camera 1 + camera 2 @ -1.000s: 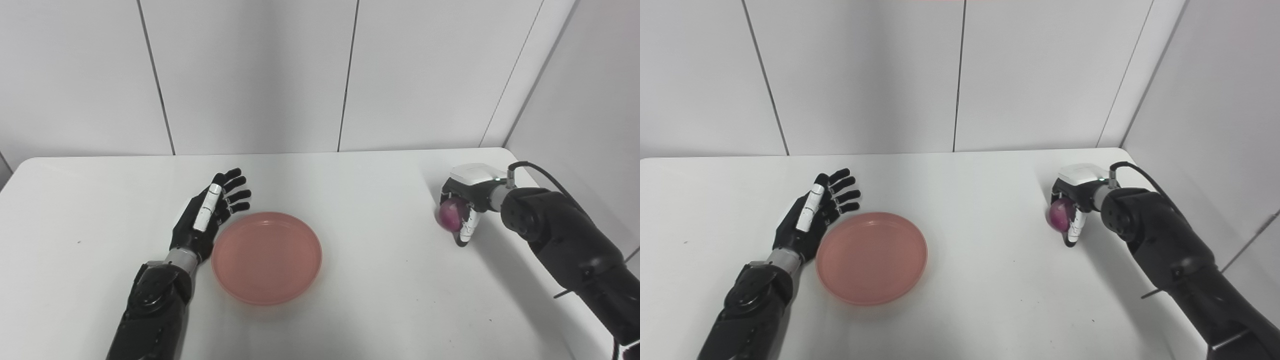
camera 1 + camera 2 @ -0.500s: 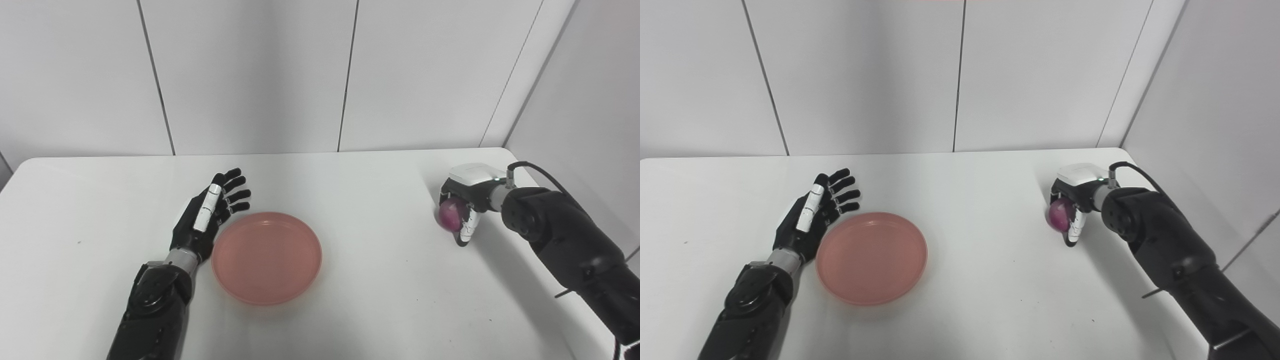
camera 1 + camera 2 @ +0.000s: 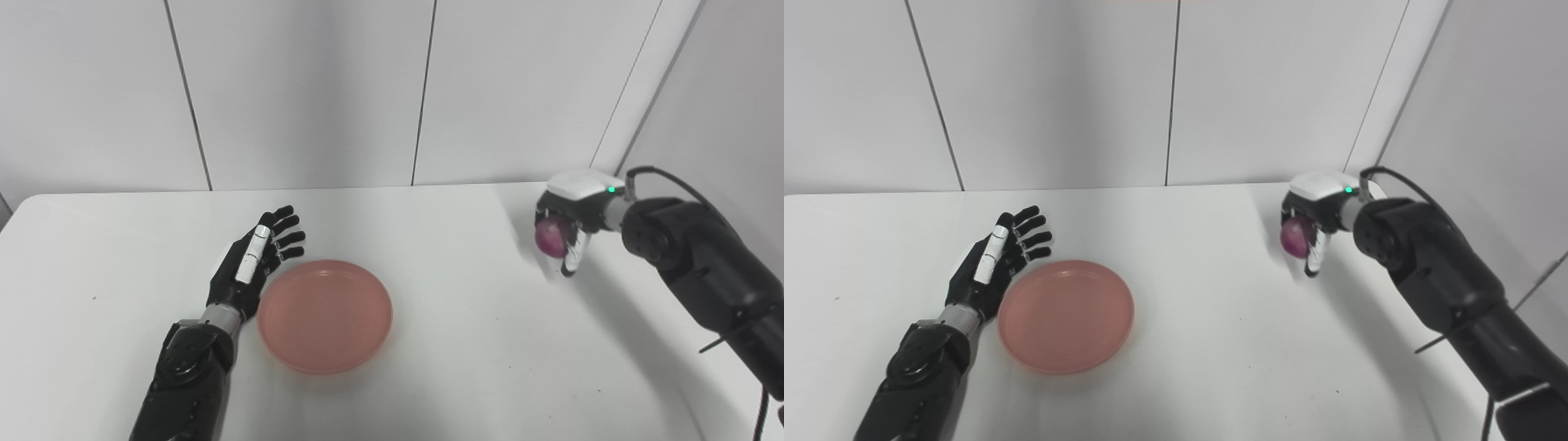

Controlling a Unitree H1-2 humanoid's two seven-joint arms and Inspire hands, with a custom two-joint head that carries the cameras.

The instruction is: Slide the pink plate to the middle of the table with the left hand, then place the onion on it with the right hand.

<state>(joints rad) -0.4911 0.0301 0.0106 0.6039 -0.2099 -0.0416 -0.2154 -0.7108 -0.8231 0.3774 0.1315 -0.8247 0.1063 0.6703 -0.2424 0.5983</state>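
The pink plate [image 3: 325, 315] lies flat on the white table [image 3: 459, 343], a little left of its middle. My left hand [image 3: 252, 264] is open, fingers spread, resting edge-on at the plate's left rim; it also shows in the right eye view [image 3: 995, 262]. My right hand [image 3: 568, 225] is shut on the purple onion [image 3: 549, 237] and holds it above the table at the far right, well apart from the plate. The onion shows in the right eye view [image 3: 1293, 238] under the hand [image 3: 1315, 222].
White wall panels stand behind the table and along its right side, close to my right arm [image 3: 698, 269]. The table's far edge meets the back wall.
My right hand has lifted the onion up off the table. The left hand and the plate have stayed where they were.
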